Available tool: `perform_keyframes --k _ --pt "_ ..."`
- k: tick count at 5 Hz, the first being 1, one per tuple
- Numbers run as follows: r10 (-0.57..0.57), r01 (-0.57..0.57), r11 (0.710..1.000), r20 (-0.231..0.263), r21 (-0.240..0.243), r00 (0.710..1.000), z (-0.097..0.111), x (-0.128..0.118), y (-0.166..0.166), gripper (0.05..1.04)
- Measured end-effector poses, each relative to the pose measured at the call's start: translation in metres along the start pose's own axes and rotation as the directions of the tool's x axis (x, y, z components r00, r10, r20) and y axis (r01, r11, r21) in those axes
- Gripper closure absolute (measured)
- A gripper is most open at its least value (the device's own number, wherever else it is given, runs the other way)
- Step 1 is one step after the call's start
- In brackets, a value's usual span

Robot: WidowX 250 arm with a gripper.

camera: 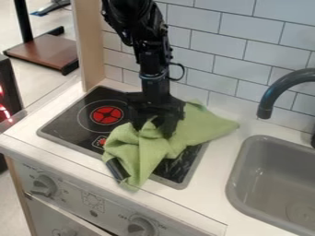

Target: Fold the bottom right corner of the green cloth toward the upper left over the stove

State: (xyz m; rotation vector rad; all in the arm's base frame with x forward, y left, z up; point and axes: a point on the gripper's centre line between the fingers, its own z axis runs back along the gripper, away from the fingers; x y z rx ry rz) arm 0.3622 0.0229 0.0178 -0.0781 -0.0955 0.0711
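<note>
My black mechanical pincer points down into a soft, light green fabric cloth, touching its upper folds; how far open I am, and whether I have hold of the cloth, I cannot tell. The cloth lies rumpled across the right part of a black, glossy, grey-edged stovetop, its right corner reaching onto the white, smooth countertop; its lower end hangs toward the stove's front edge, where a dark, narrow, handle-like piece pokes out beside the fabric.

To the left of my pincer is a round burner marking with a red centre; to the right, well apart from me, a grey, rounded basin is set into the counter under a dark grey, curved faucet. Behind me rises a wall of white rectangular tiles; along the front panel sit two grey, round knobs.
</note>
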Motion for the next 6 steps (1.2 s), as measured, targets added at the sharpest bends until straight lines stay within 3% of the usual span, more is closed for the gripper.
perform_keyframes --k 4,5,6 --pt "0.029 -0.022 0.999 0.188 -0.038 0.982 0.087 0.009 -0.004 0.084" --pt "0.022 -0.013 0.999 0.218 -0.044 0.976 0.100 0.004 -0.006 0.084" --pt "0.006 0.009 0.997 0.208 -0.074 0.978 0.098 0.001 -0.012 0.084"
